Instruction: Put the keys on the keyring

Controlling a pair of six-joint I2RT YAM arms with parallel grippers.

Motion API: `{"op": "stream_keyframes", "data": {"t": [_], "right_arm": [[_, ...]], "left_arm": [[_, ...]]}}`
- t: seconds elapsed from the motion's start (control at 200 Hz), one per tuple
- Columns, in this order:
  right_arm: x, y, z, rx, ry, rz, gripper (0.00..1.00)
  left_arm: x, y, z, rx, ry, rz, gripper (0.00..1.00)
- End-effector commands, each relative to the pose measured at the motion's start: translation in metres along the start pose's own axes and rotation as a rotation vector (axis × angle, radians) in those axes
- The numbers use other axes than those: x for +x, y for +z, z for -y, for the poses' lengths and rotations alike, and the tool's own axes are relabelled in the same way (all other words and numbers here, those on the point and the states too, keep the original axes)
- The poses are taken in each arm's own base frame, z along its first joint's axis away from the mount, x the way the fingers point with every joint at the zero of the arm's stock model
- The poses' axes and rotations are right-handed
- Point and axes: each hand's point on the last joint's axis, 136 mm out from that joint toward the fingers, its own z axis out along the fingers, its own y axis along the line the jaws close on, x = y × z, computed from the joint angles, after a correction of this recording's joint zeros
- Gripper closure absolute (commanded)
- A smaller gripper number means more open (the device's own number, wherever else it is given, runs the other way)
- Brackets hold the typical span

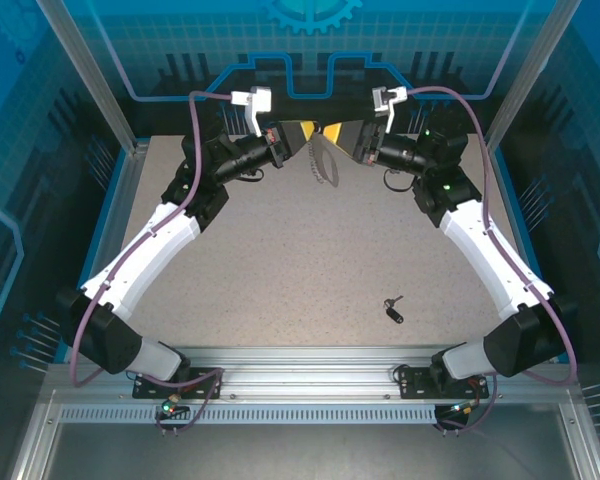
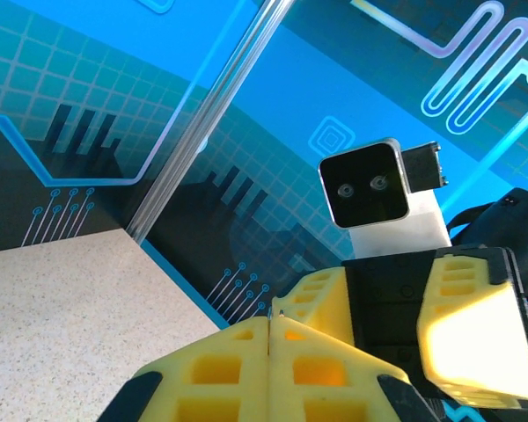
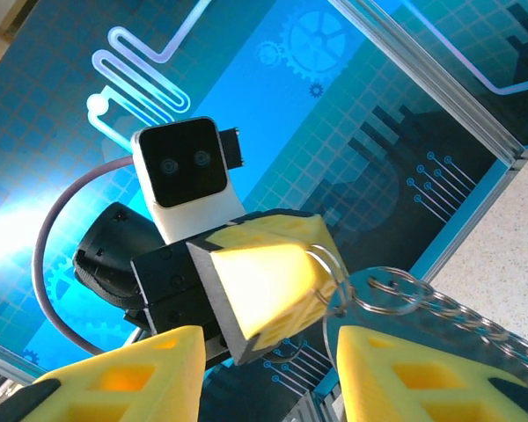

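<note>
One tiny key (image 1: 393,310) with a black head lies on the table at the near right, far from both arms. Both grippers are raised tip to tip over the far middle of the table. My left gripper (image 1: 305,134) (image 2: 273,316) is shut, its yellow fingertips pinching a thin wire ring of the keyring (image 3: 389,290). The keyring's silvery chain (image 1: 325,165) (image 3: 462,312) hangs down from that ring. My right gripper (image 1: 338,134) (image 3: 268,343) faces the left one with its jaws apart; one of its fingers (image 3: 414,374) sits just below the rings, and nothing is clamped between them.
The speckled table (image 1: 300,260) is fenced by blue patterned walls with aluminium posts (image 1: 90,80). A metal rail (image 1: 300,385) with both arm bases runs along the near edge. Purple cables (image 1: 480,150) loop off each wrist.
</note>
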Motion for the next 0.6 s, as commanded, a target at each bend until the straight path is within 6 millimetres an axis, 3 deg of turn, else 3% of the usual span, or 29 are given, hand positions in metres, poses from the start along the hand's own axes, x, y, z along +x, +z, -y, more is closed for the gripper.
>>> {"op": "stream_keyframes", "data": {"t": [0.0, 0.235, 0.595], "right_arm": [[-0.008, 0.006, -0.012, -0.028, -0.055, 0.012, 0.56], [-0.011, 0.013, -0.003, -0.016, -0.050, 0.012, 0.57], [-0.018, 0.020, -0.003, -0.027, -0.063, 0.007, 0.62]], "left_arm": [[-0.010, -0.011, 0.016, 0.015, 0.041, 0.035, 1.00], [-0.013, -0.012, 0.021, 0.024, 0.033, 0.038, 1.00], [-0.014, -0.012, 0.025, 0.040, 0.022, 0.033, 1.00]]}}
